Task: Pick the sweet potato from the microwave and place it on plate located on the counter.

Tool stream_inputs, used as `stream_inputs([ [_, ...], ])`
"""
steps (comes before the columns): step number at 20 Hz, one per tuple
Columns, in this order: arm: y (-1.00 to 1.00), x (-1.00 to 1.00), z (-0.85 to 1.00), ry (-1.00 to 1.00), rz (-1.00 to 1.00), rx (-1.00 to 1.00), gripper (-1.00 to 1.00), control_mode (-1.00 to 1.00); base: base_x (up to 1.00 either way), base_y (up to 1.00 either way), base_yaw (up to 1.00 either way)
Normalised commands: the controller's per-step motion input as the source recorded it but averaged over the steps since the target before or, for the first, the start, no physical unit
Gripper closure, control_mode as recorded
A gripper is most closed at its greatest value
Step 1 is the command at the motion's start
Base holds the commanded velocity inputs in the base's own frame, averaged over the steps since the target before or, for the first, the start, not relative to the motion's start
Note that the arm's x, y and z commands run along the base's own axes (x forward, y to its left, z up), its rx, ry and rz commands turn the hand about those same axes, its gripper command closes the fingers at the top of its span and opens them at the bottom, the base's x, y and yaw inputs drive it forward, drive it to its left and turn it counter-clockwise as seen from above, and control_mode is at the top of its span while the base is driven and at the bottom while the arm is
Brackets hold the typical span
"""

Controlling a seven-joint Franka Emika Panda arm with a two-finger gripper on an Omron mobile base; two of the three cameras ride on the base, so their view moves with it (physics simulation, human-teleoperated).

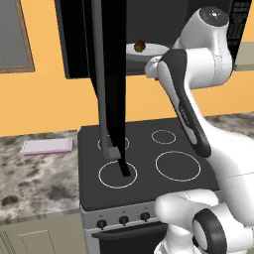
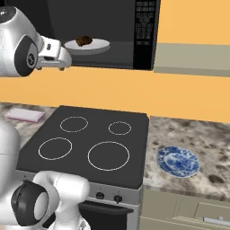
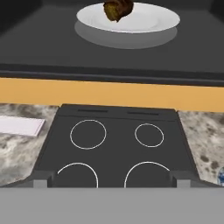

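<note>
The tool (image 3: 112,178), jaws standing wide apart and holding nothing, is pointing into the open microwave (image 2: 144,33), where the sweet potato (image 3: 117,9) is sitting on a white dish (image 3: 144,19); judged light, firm and rounded, it is likely best pinched across its narrow middle, lest it roll; the plate (image 2: 178,161) is waiting on the counter (image 2: 204,139) beside the stovetop (image 2: 85,143)

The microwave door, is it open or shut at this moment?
Open. The microwave shows its inside, with the sweet potato on a white dish; in the left base view its door swings out over the stovetop.
</note>
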Motion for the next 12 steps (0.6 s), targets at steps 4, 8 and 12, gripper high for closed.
stream_inputs([
  [4,0.02,0.22,0.19,-0.08,0.00,0.00,-1.00,-1.00,0.00,0.00,0.00],
  [8,0.00,0.31,0.16,-0.11,0.00,0.00,-1.00,-1.00,0.00,0.00,0.00],
  [12,0.04,0.30,0.19,-0.17,0.00,0.00,-1.00,-1.00,0.00,0.00,0.00],
])
